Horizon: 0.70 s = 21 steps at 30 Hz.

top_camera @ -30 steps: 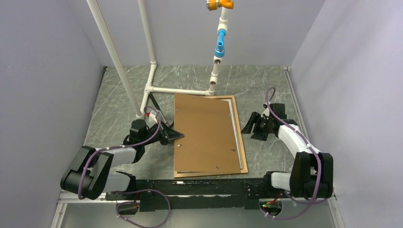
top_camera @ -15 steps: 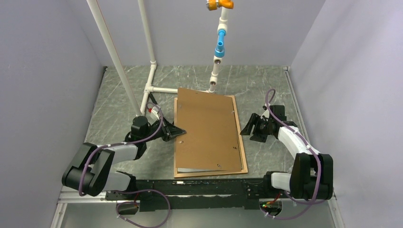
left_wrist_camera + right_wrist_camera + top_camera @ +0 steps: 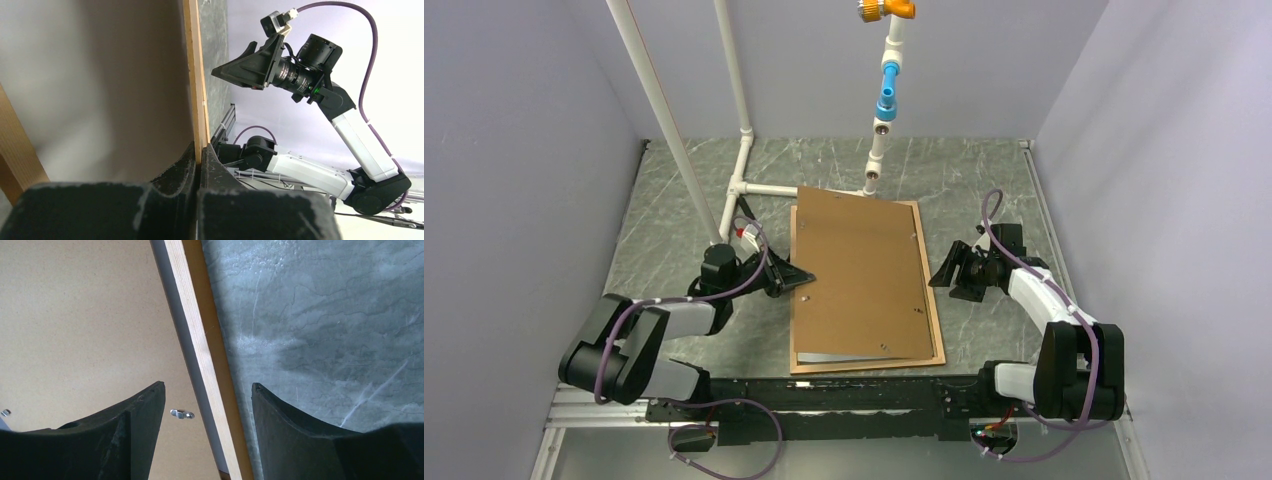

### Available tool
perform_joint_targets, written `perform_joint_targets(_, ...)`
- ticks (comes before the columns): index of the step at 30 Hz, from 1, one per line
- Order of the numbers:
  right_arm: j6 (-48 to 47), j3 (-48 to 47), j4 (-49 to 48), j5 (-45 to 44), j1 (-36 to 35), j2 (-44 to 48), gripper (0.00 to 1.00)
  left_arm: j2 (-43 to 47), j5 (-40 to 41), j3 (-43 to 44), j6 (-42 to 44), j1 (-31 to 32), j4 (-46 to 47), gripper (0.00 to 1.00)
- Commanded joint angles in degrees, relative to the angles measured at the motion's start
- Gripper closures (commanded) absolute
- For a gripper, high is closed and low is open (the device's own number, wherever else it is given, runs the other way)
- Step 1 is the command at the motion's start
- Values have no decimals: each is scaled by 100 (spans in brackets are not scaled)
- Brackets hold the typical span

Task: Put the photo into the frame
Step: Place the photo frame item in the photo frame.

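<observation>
The orange-brown frame (image 3: 937, 330) lies flat on the table. A plain brown backing board (image 3: 859, 270) lies over it, askew. My left gripper (image 3: 807, 277) is shut on the board's left edge (image 3: 195, 75) and holds that side raised. Under the board a white surface (image 3: 100, 90) shows, and a pale strip (image 3: 849, 356) at the near end; it looks like the photo's reverse, and its printed side is hidden. My right gripper (image 3: 942, 272) is open and empty, its jaws straddling the frame's right rail (image 3: 192, 340) from above without touching it.
A white pipe stand (image 3: 804, 190) runs along the frame's far end, with posts at the left and a blue and orange fitting (image 3: 886, 90) above. Small metal turn clips (image 3: 181, 414) sit on the board. Grey walls close in on three sides of the marbled table (image 3: 674, 200).
Since 1.0 s ago the board's left side has come up in my left gripper and its far corner has swung out over the pipe. The last half second shows almost no motion.
</observation>
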<state>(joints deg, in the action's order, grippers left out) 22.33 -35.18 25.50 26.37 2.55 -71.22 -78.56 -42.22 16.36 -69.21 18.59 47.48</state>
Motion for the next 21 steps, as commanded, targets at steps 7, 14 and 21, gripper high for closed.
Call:
perform_joint_targets(7,3,43,-181,195,18,129,34,647,-78,127,742,-410,-340,100)
perform_joint_targets(14,19,102,-250,252,21,86,34,393,-330,167,755,-435,-302,100)
perform_joint_targets(21,82,204,-380,348,19,21,33,139,-270,260,706,-229,-307,100)
